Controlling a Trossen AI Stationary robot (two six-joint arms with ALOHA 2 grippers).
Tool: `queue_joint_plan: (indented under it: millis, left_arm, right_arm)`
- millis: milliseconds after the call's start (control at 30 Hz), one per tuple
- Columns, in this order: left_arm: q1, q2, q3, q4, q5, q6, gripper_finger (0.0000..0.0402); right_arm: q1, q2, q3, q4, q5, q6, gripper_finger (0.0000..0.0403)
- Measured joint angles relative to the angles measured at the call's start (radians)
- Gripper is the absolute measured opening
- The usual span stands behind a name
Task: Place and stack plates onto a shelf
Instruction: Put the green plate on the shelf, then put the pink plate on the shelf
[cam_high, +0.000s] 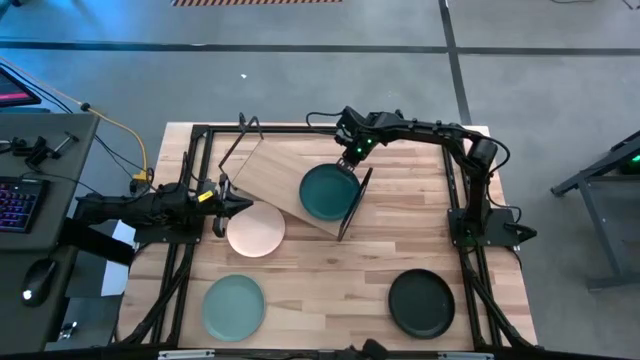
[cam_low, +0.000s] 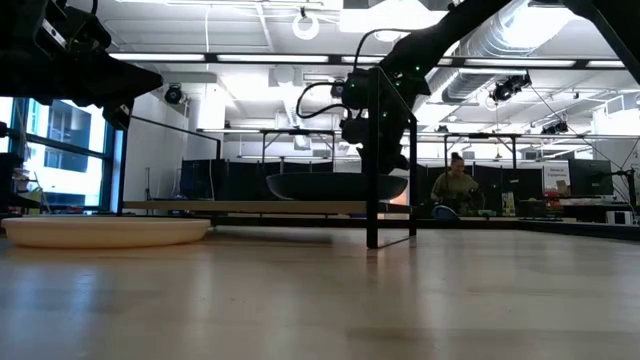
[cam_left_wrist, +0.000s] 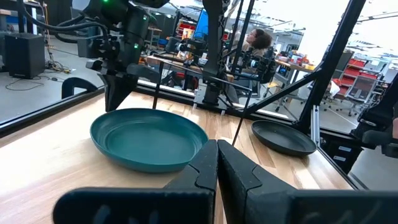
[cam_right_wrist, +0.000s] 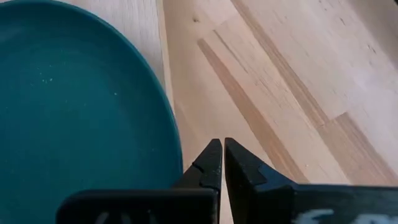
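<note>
The dark teal plate (cam_high: 326, 192) lies flat on the shelf (cam_high: 275, 170), a pale wood board with black frame ends that stands askew at the table's middle. My right gripper (cam_right_wrist: 222, 149) is shut and sits low at the plate's far rim (cam_right_wrist: 177, 140), just outside it. My left gripper (cam_high: 240, 206) is shut and hovers by the far left rim of the pink-cream plate (cam_high: 256, 230), which rests on the tabletop beside the shelf. The mint plate (cam_high: 233, 305) and the black plate (cam_high: 421, 302) lie flat near the table's near edge. My right gripper has its shut fingertips (cam_right_wrist: 211, 155) right beside the teal plate's far rim, pointing down from above. Whether they touch the rim cannot be told. The plate sits flat on the shelf board, with no part of it between the fingers.
The shelf's black frame end (cam_high: 356, 205) stands upright just right of the teal plate. Black arm frames run along both table sides. Bare board lies left of the teal plate (cam_high: 265, 165). A person sits in the room far behind the table (cam_low: 455, 185).
</note>
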Motion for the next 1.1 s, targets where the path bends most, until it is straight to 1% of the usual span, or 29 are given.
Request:
queue_joint_plan:
  millis: [200, 667, 800, 933, 1000, 1100]
  left_arm:
    - [0.0, 0.0, 0.0, 0.0, 0.0, 0.0, 0.0]
    - [0.0, 0.0, 0.0, 0.0, 0.0, 0.0, 0.0]
    - [0.0, 0.0, 0.0, 0.0, 0.0, 0.0, 0.0]
    - [0.0, 0.0, 0.0, 0.0, 0.0, 0.0, 0.0]
    - [0.0, 0.0, 0.0, 0.0, 0.0, 0.0, 0.0]
    - [0.0, 0.0, 0.0, 0.0, 0.0, 0.0, 0.0]
  right_arm:
    - [0.011, 0.0, 0.0, -0.001, -0.038, -0.01, 0.0]
    - [0.054, 0.0, 0.0, -0.018, -0.076, -0.06, 0.0]
    - [0.057, 0.0, 0.0, -0.016, -0.048, -0.061, 0.0]
    - [0.032, -0.008, 0.028, -0.03, -0.005, -0.079, 0.0]
    - [0.013, -0.031, 0.049, -0.042, 0.013, -0.08, 0.0]
    - [-0.011, -0.104, 0.053, -0.032, 0.018, -0.079, 0.0]
